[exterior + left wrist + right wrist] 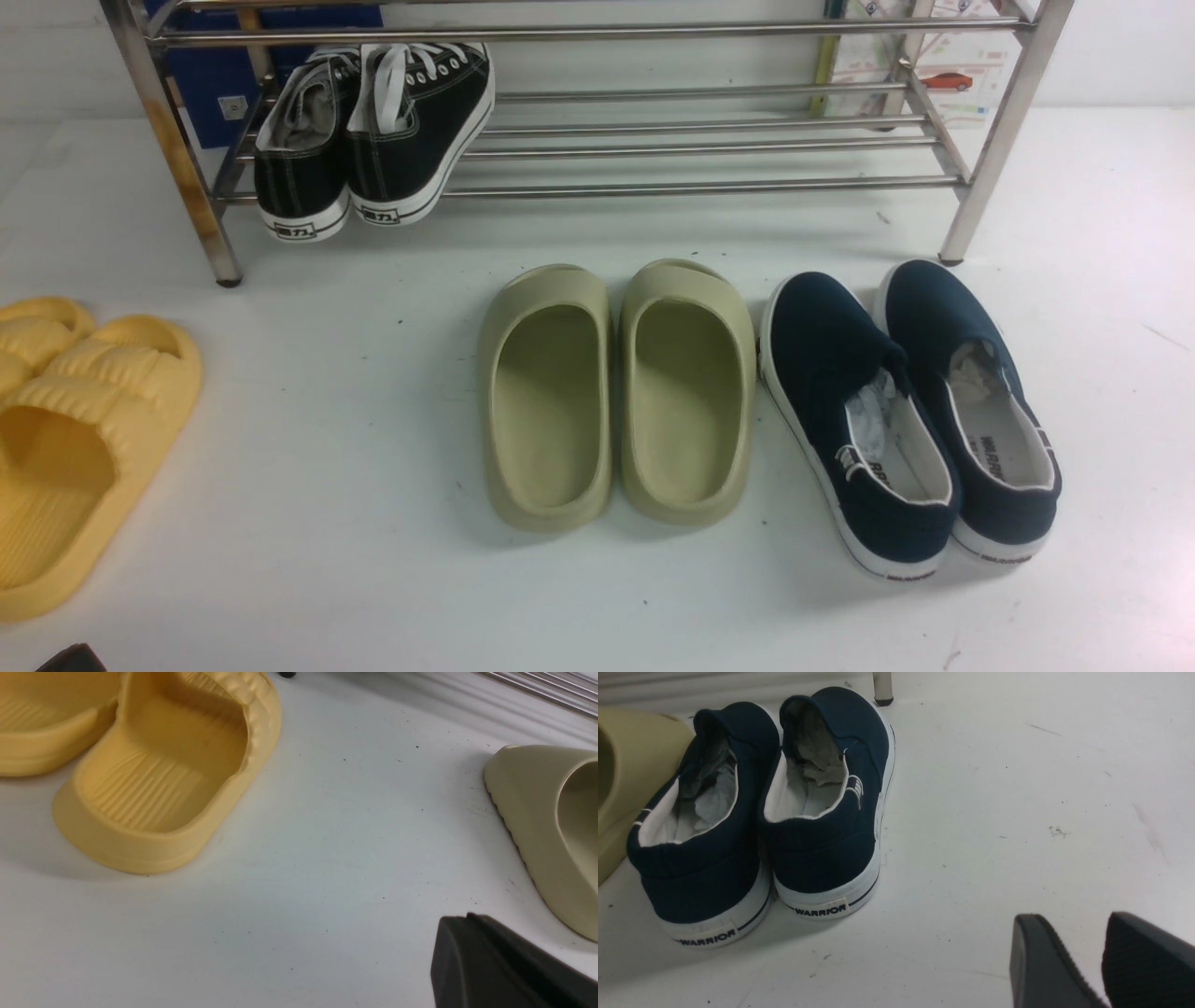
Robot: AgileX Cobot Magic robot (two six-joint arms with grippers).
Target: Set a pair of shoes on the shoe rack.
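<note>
Shoe rack (747, 190): glossy metal tubing. Lace-up sneakers (420, 121): matt black canvas, rubber soles. Clogs (551, 411): smooth, matt, plastic-like.

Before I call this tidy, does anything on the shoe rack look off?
Yes: the black sneakers' heels jut out past the shelf's front bar.

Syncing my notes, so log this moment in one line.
sneakers: both on rack | slides: floor | slip-ons: floor, beside slides
</note>
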